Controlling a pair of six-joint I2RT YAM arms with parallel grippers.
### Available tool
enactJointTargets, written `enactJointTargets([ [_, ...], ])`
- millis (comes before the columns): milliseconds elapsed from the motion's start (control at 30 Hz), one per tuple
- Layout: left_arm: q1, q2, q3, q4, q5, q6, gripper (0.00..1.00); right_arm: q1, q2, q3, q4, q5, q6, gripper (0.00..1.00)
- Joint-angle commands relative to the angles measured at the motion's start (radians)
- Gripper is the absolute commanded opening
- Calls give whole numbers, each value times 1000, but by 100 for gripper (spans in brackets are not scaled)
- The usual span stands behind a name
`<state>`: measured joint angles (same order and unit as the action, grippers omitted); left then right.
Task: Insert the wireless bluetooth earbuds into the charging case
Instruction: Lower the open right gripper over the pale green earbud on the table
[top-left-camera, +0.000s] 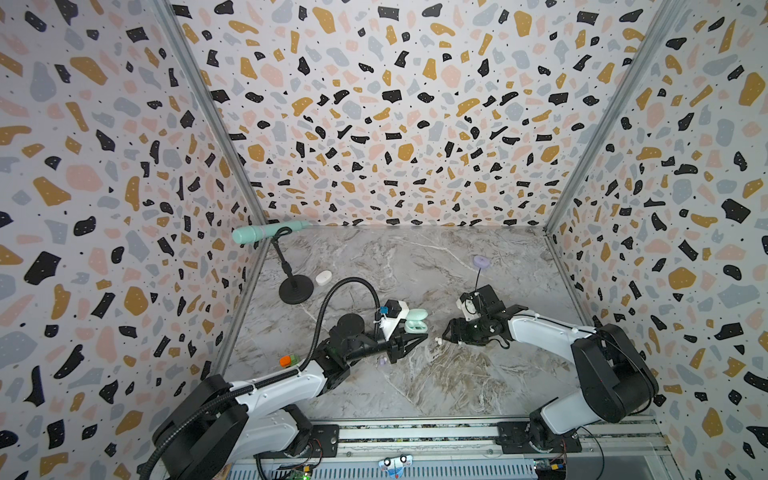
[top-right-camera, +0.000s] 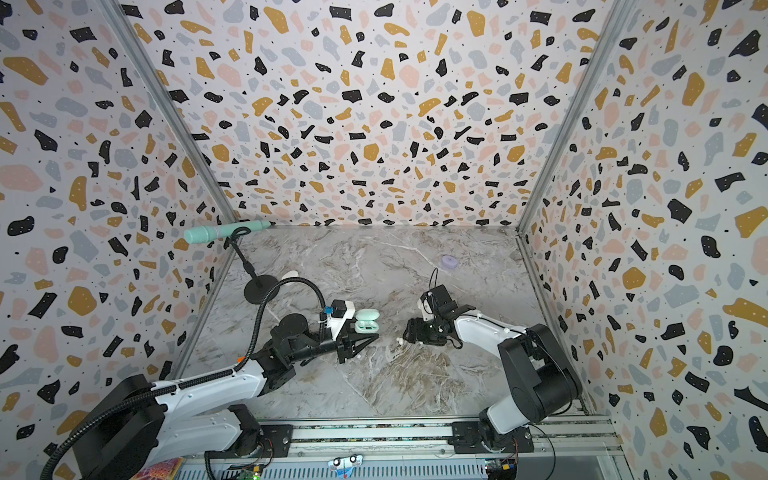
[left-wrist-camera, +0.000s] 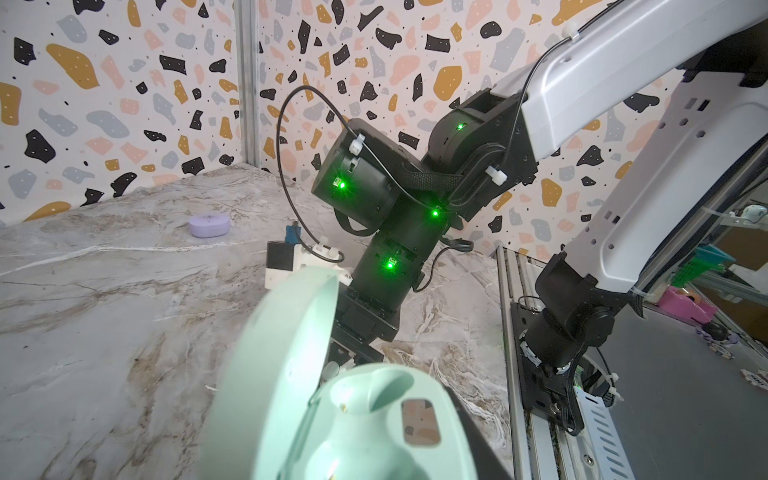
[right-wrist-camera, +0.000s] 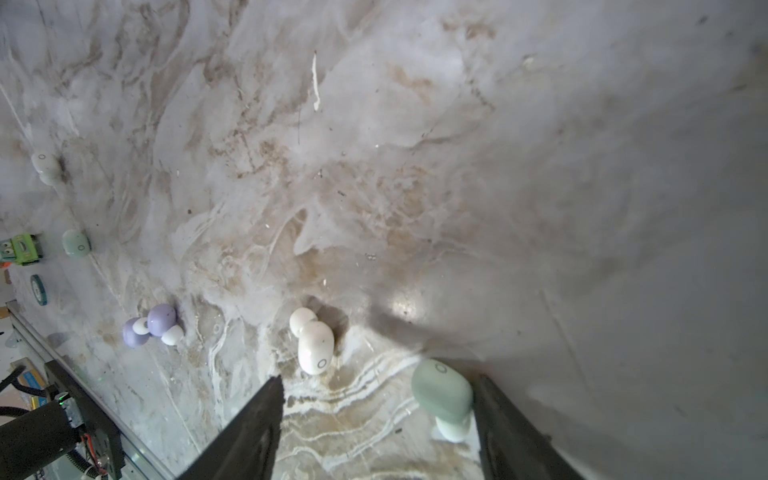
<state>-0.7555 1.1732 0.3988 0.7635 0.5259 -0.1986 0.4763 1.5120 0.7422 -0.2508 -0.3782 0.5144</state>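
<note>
None of the buds sat in the case yet. Its sockets looked empty, and the left gripper was clamped on it. The right gripper stood wide open, gripping nothing. A mint bud lay between its jaws, touching one finger, with a white bud just ahead of the other. Lavender buds lay farther off. All inserting was left to do.
</note>
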Motion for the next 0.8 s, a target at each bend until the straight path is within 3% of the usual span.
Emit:
enactJointTargets([
  [0,4,-8,-3,39,20,8,24,8,-29,-6,-6,-19,4,72],
  [667,4,-6,-5,42,22,5,24,73,-95,-1,-35,-65,59,72],
  [767,4,-7,-5,43,23,2,24,73,-105,9,-75,-19,49,71],
])
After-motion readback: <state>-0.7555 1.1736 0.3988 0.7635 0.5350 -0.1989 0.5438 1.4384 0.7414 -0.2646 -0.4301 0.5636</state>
